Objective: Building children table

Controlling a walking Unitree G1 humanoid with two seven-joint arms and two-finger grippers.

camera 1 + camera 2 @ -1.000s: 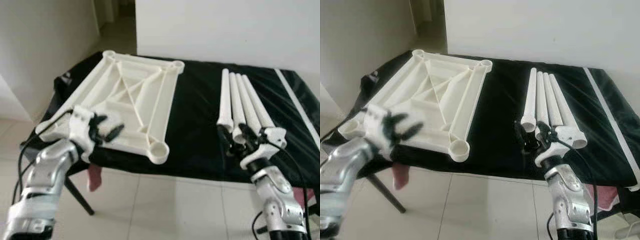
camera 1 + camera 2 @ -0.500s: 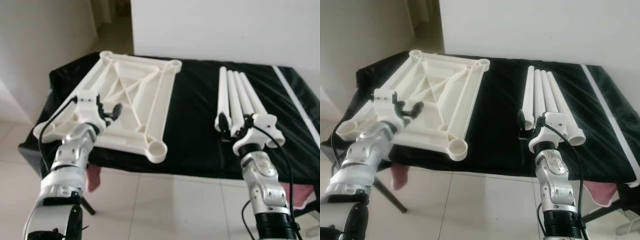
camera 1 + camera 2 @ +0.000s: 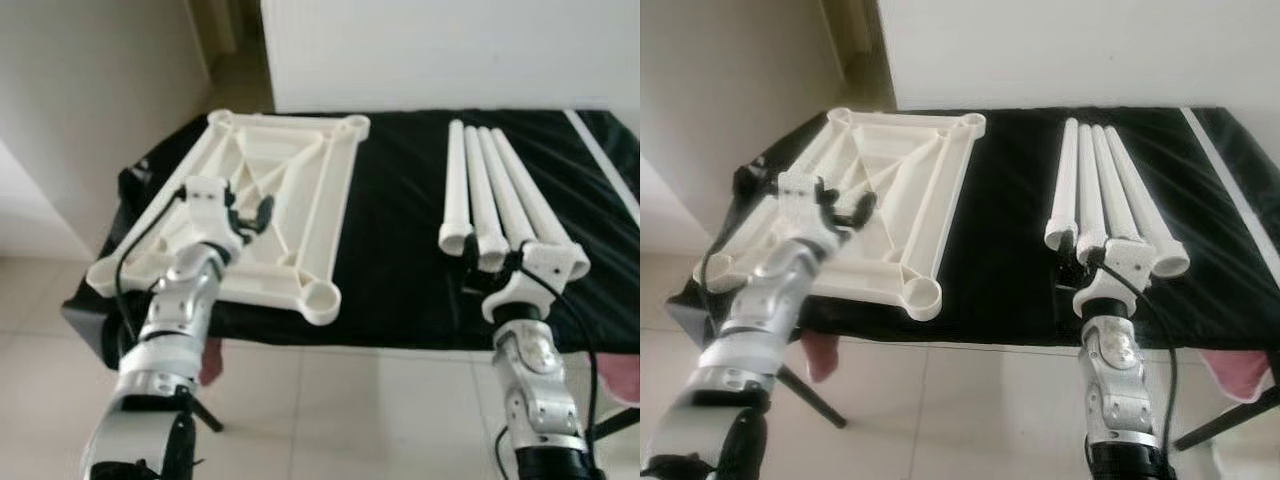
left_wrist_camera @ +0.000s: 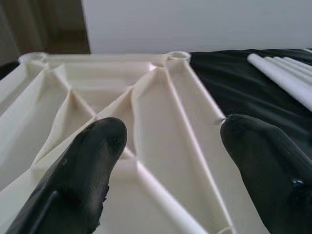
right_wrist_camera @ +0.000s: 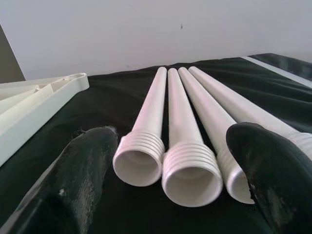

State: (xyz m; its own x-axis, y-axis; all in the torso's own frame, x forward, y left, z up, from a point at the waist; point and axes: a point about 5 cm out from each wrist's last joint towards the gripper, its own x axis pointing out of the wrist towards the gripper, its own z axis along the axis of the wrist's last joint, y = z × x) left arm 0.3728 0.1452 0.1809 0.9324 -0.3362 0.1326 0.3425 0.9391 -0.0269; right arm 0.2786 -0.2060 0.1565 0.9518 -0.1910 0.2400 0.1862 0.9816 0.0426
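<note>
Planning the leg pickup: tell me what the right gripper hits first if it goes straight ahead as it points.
The right gripper, fingers open, faces the threaded ends of the white table legs. It would likely straddle the two nearest open ends first, though the depth is hard to judge.

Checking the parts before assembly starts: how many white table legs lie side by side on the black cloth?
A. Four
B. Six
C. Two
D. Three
A. Four white table legs lie parallel on the black cloth, threaded ends toward the open right gripper, beside the upside-down tabletop.
</note>
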